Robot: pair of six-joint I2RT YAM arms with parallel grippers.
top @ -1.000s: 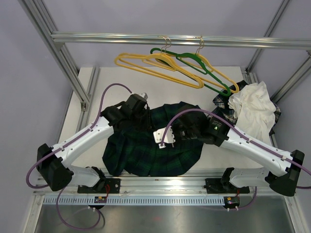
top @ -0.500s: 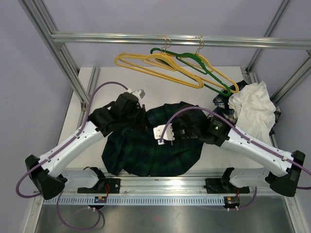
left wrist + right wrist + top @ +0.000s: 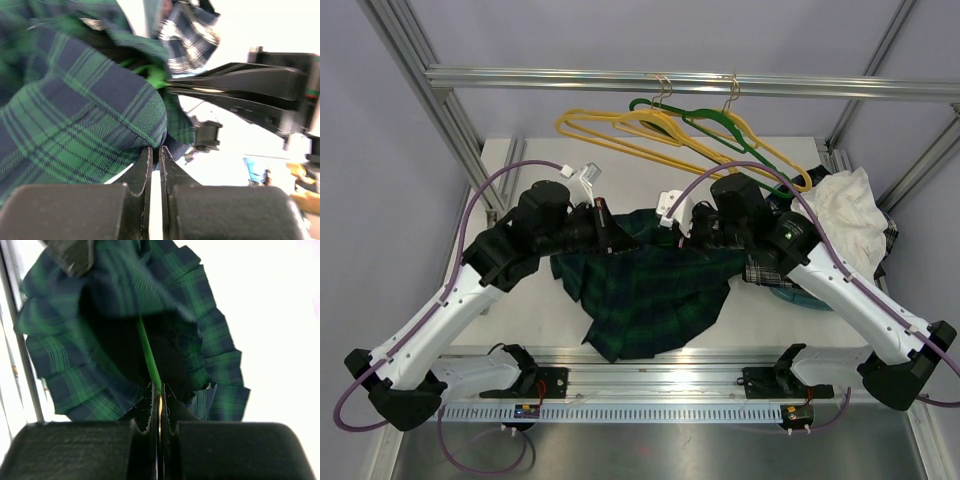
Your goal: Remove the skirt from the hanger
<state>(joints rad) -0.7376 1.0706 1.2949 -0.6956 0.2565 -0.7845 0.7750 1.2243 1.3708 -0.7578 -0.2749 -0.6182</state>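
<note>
The dark green and navy plaid skirt [image 3: 650, 290] hangs in the air between my two grippers, its hem drooping toward the table [image 3: 510, 310]. My left gripper [image 3: 607, 228] is shut on a fold of the skirt [image 3: 75, 100], the cloth pinched at the left gripper's [image 3: 156, 149] tips. My right gripper [image 3: 685, 225] is shut on the green hanger [image 3: 149, 356], whose thin rod runs from the right gripper's [image 3: 159, 389] tips into the skirt [image 3: 60, 355]. In the left wrist view a bit of the hanger [image 3: 156, 76] shows at the waistband. From above, the hanger is hidden by cloth.
Yellow hangers [image 3: 650, 135] and a green hanger [image 3: 740, 150] hang from the metal rail [image 3: 620, 80] at the back. A white garment [image 3: 840, 220] lies on a pile of plaid clothes at the right. Frame posts stand at both sides.
My left gripper shut on the skirt. Both arms then rose and moved back, lifting the skirt off the table so that it hangs between them.
</note>
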